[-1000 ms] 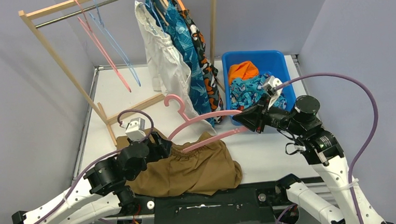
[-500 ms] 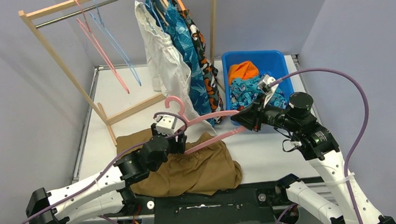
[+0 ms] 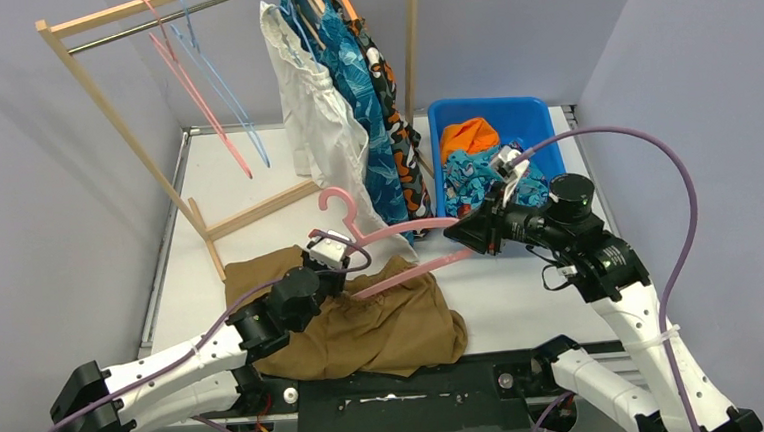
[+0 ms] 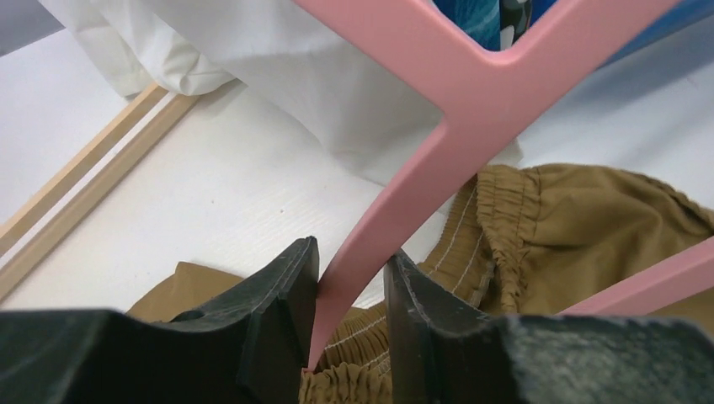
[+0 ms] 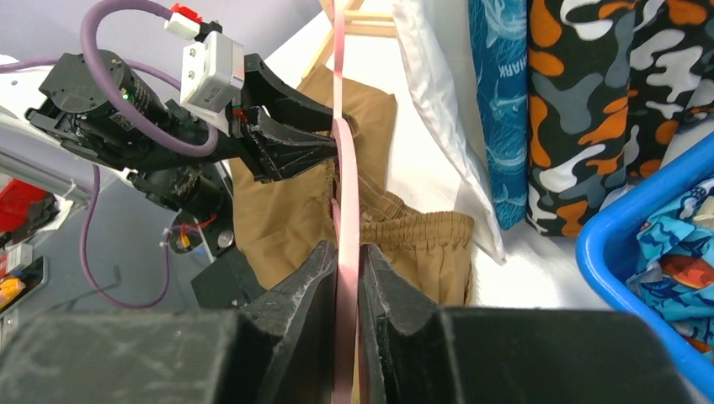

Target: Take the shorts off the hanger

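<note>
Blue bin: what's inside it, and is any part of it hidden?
Inside the blue bin lie orange shorts at the back and teal shark-print shorts in front of them. The right arm covers the bin's near right part, so what lies there cannot be seen.

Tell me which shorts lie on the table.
The brown shorts, spread on the table at the near edge. The white pair, blue pair and camouflage pair hang on the rack; the orange pair and teal pair sit in the bin.

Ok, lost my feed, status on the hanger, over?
Right gripper shut on pink hanger. Left fingers straddle its other arm, grip unconfirmed. Brown shorts on table, waistband against hanger. White shorts hang close.
</note>
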